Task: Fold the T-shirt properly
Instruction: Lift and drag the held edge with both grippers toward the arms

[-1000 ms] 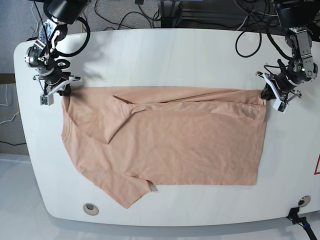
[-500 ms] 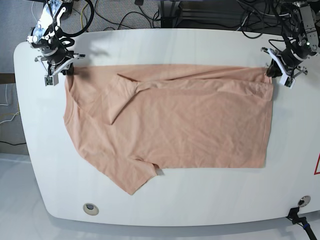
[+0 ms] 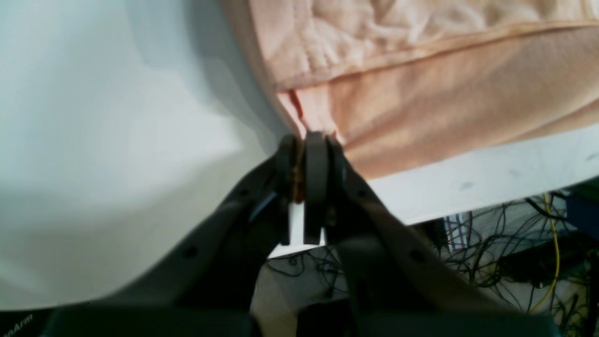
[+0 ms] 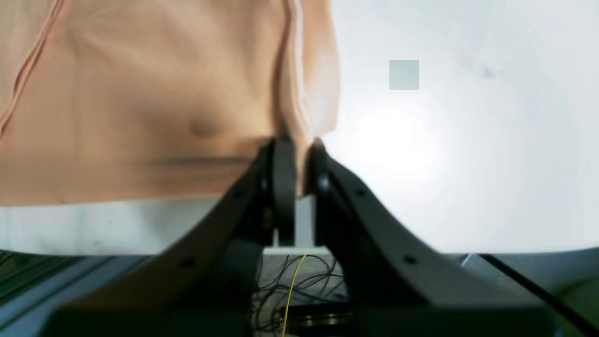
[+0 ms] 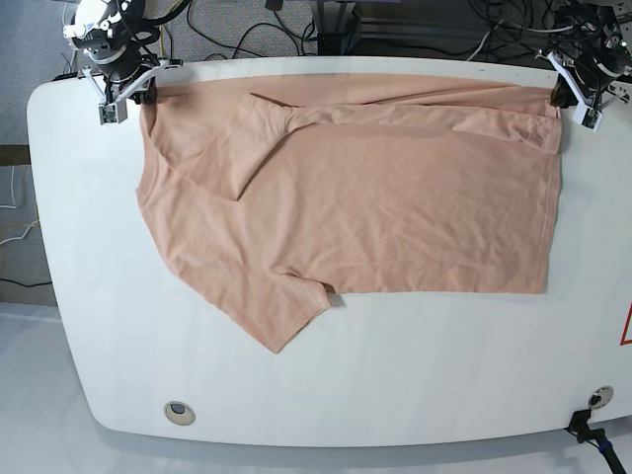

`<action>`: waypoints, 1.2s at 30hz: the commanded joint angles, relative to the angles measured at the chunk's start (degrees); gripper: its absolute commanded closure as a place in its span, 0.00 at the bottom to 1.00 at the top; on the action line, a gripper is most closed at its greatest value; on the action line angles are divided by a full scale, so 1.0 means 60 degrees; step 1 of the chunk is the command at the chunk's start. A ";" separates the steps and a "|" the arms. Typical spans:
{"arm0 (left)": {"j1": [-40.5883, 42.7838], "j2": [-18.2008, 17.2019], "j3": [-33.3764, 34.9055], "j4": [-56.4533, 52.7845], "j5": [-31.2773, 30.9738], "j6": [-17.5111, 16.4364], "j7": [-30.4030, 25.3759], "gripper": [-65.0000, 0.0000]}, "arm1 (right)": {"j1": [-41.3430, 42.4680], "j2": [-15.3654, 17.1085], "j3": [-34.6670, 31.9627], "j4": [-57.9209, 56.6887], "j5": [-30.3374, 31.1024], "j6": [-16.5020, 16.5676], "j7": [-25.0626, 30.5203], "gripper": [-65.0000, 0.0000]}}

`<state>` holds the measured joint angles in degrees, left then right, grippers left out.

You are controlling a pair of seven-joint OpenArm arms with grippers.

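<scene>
T-shirt (image 5: 375, 207) flat on worktop (image 5: 415, 375), top edge at far rim. Left claw (image 3: 309, 154) pinching hem corner, right claw (image 4: 299, 150) pinching other far corner. Fabric light, limp, wrinkles easily; grip corners and seams, hold taut.

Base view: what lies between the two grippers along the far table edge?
The T-shirt fills that stretch: its far edge runs from the right gripper to the left gripper, both pinching it. The white table lies underneath it.
</scene>
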<state>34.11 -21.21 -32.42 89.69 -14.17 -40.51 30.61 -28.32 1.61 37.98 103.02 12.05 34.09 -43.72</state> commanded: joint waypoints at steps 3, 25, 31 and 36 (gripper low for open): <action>0.0154 0.0114 0.0063 -0.0113 0.0787 0.0085 0.1015 1.00 | -0.0138 0.0003 -0.0022 -0.0123 -0.0639 -0.0047 -0.0896 1.00; -0.0271 -0.0164 0.0049 0.0971 0.0802 0.0085 0.1133 0.60 | 0.0038 0.0003 -0.0022 0.1240 -0.0624 -0.0047 -0.1174 0.76; -0.0285 -0.0179 -0.0274 0.1572 0.0802 0.0085 0.1484 0.60 | 0.0302 0.0033 -0.0036 0.1489 -0.0639 -0.0047 -0.1467 0.75; -0.0300 -0.0179 -0.0552 0.1909 0.0802 0.0085 0.1484 0.60 | 0.0478 0.0018 -0.0036 0.1533 -0.0639 -0.0047 -0.1467 0.75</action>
<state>32.29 -21.34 -35.22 99.59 -8.99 -40.12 40.12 -25.87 1.23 37.50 110.91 7.75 34.09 -53.23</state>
